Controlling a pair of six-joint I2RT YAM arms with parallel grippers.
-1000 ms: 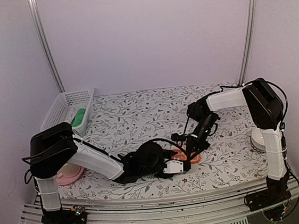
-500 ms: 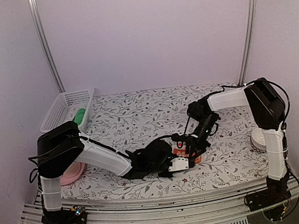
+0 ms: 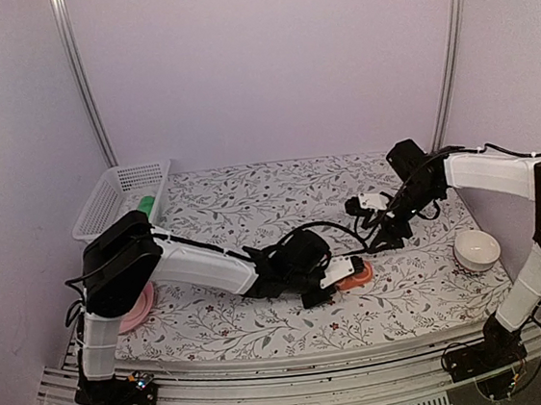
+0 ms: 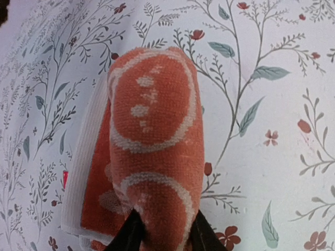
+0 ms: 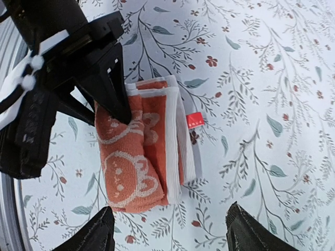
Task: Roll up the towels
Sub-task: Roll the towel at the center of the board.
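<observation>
The orange-red towel (image 3: 360, 272) with its white pattern lies as a loose roll on the flowered table near the middle. My left gripper (image 4: 165, 238) is shut on the near end of the orange-red towel's (image 4: 152, 136) roll, one black finger on each side. In the right wrist view this towel (image 5: 138, 162) shows a white ribbed edge and a red tag, with a left finger (image 5: 110, 89) pressed on it. My right gripper (image 5: 170, 235) hangs open above the table, apart from the towel, holding nothing. The green towel (image 3: 144, 207) sits in the basket.
A white mesh basket (image 3: 113, 193) stands at the back left. A pink plate (image 3: 137, 309) lies under the left arm's elbow. A white bowl (image 3: 476, 250) sits at the right. The right gripper (image 3: 380, 233) hovers just behind and right of the roll.
My right gripper has opened, let go of the orange-red towel and pulled back to the right. My left gripper has closed on the roll and shifted right with it.
</observation>
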